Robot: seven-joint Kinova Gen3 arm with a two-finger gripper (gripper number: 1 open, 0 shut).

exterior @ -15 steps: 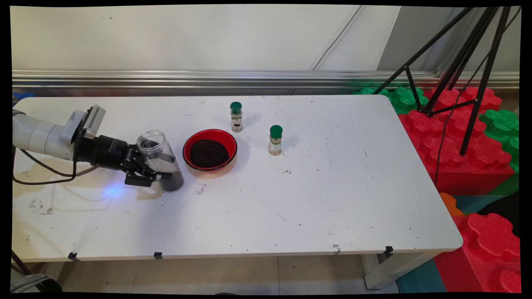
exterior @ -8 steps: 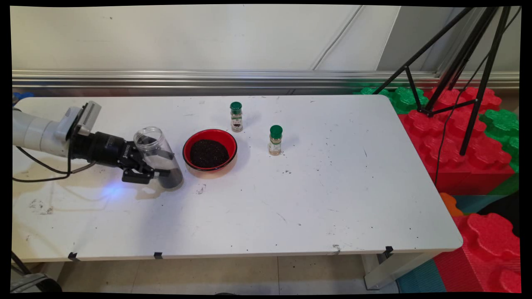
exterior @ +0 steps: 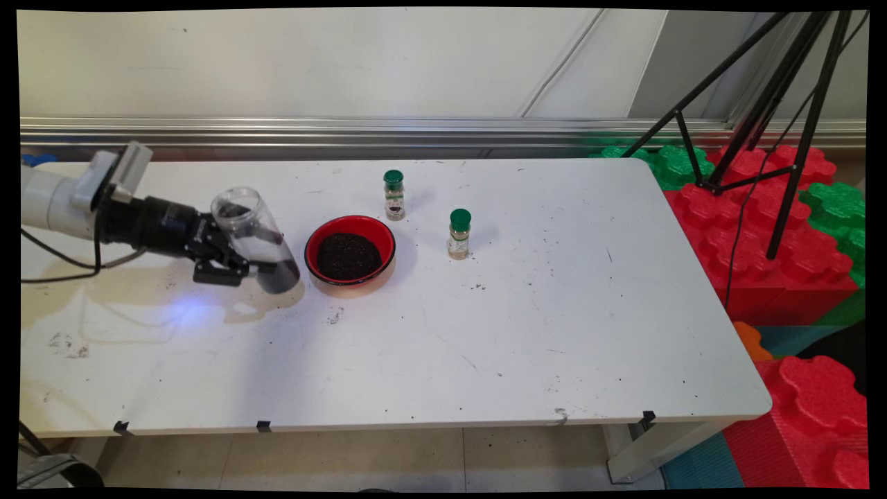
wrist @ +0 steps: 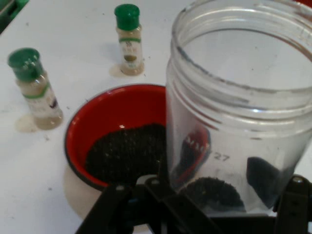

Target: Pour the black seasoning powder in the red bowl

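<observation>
Tool closed on a clear plastic jar, gripped near its lower half, one finger each side. Jar is tilted, open mouth toward 11 o'clock, base toward 5 o'clock, lifted clear of the table. Dark granular matter sits in the jar's bottom. Red bowl of dark grains stands just beside the jar at 3 o'clock, not touching. Two green-capped spice shakers stand upright beyond the bowl: one at 1 o'clock of the bowl, the other at its 3 o'clock, apart from each other.
</observation>
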